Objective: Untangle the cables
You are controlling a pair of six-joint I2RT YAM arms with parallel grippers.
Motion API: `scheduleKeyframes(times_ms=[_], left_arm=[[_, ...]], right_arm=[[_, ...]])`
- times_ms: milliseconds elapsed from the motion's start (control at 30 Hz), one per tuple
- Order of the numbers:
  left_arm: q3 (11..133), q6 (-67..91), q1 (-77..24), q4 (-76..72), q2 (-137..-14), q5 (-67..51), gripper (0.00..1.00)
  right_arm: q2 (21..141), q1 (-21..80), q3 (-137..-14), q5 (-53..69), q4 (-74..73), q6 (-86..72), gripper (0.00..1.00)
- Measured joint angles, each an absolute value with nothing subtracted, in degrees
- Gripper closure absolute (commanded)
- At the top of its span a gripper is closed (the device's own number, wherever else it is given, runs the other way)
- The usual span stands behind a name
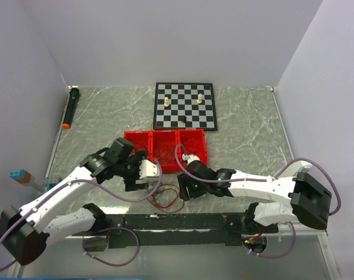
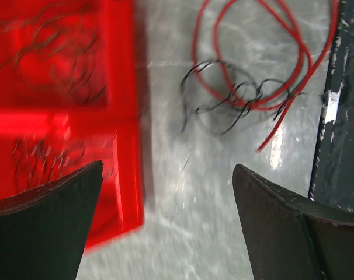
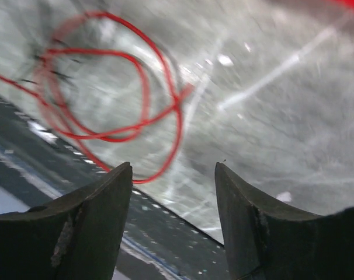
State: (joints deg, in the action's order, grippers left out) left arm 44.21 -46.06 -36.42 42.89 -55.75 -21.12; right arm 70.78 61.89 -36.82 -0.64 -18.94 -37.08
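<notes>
The cables point(image 1: 165, 198) lie on the marble table between my two grippers: red loops with a thin dark wire tangled through them. Looking down from the left wrist, the red loops point(image 2: 256, 64) and the black wire point(image 2: 221, 102) sit ahead of the left gripper point(image 2: 168, 169), which is open and holds nothing. In the right wrist view the red loops point(image 3: 107, 87) lie ahead and to the left of the right gripper point(image 3: 173, 166), whose fingers stand apart with nothing between them. From above, the left gripper point(image 1: 143, 175) is left of the cables and the right gripper point(image 1: 184, 188) is right of them.
A red three-compartment tray point(image 1: 165, 135) with thin wires inside stands just behind the cables, and its corner point(image 2: 121, 175) is close to my left fingers. A chessboard point(image 1: 184, 119) with pieces lies farther back. A black bar point(image 1: 177, 221) runs along the near edge. A black marker point(image 1: 70, 108) lies far left.
</notes>
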Motion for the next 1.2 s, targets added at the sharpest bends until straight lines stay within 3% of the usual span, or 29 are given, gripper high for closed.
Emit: scheduleKeyframes(times_ms=[267,700,1000,1200], left_arm=[[33.4,-57.4,-41.2,31.4,-58.5,-22.3,0.04],[32.8,-68.5,-43.3,21.1,-72.1,-21.7,0.46],[32.2,-72.0,-45.8,23.6,-71.8,-21.5,0.4],[32.7,-71.9,-46.8,26.0,-71.6,-21.6,0.42]], right_arm=[[75.1,61.8,-36.1,-0.4,-17.1,-37.8,0.46],[76.2,61.6,-34.9,-0.4,-13.6,-36.8,0.62],[75.7,61.6,-33.4,0.8,-12.8,-36.5,0.66],[75.7,61.5,-33.4,1.1,-12.8,-36.5,0.68]])
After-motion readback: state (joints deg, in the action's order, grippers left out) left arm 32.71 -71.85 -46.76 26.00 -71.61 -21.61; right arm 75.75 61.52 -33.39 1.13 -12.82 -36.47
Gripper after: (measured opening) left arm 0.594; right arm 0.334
